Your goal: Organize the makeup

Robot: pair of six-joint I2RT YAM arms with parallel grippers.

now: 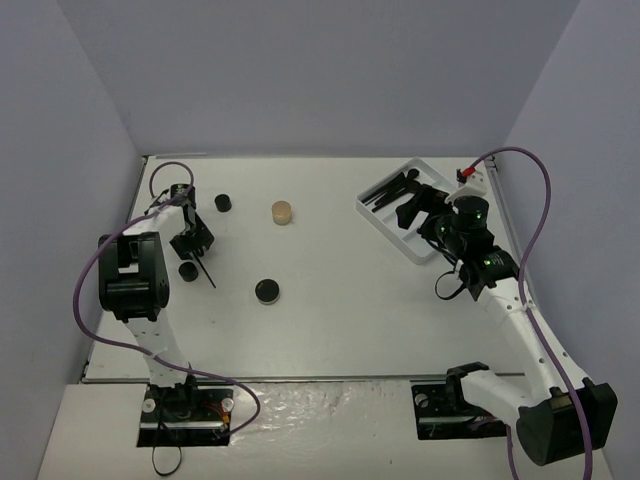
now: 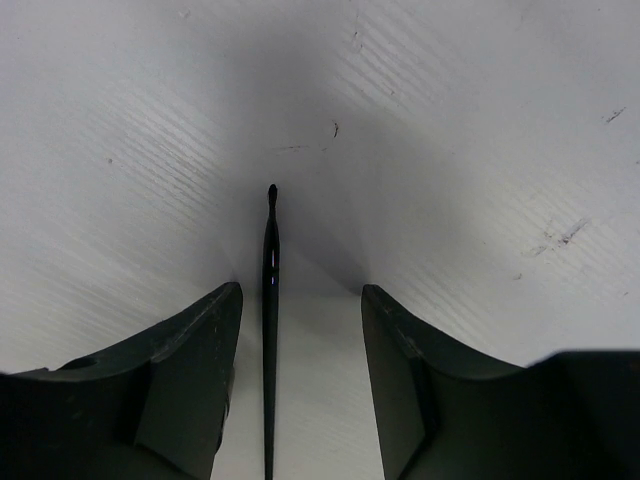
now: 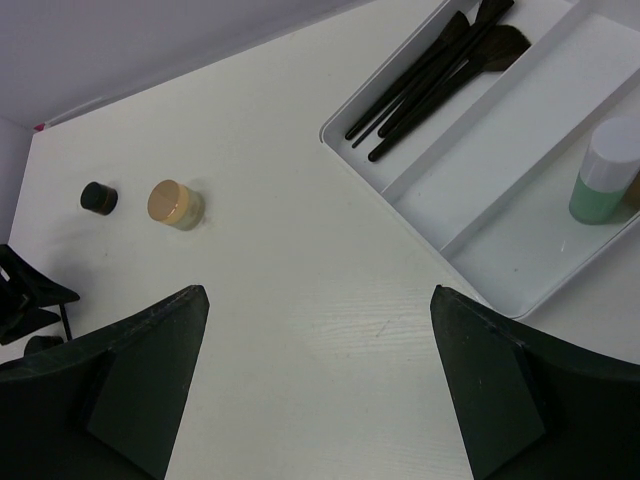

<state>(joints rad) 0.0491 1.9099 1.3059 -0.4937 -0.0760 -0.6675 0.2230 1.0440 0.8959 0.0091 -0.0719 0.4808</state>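
A thin black brush (image 2: pixel 270 330) lies on the table between the fingers of my left gripper (image 2: pixel 300 290). It runs close to the left finger (image 2: pixel 190 370) and touches neither jaw. From above, the left gripper (image 1: pixel 192 243) stands low over the upper end of that brush (image 1: pixel 206 274). My right gripper (image 3: pixel 318 292) is open and holds nothing. It hangs beside the white tray (image 3: pixel 420 205), which holds several black brushes (image 3: pixel 430 70) and a green bottle (image 3: pixel 600 180). On the table sit a tan jar (image 1: pixel 283 212) and black pots (image 1: pixel 223 203), (image 1: pixel 188 270), (image 1: pixel 267 290).
The white tray (image 1: pixel 425 250) lies at an angle at the back right, partly under the right gripper (image 1: pixel 405 212). Purple walls close in the table at the back and on both sides. Cables loop beside both arms.
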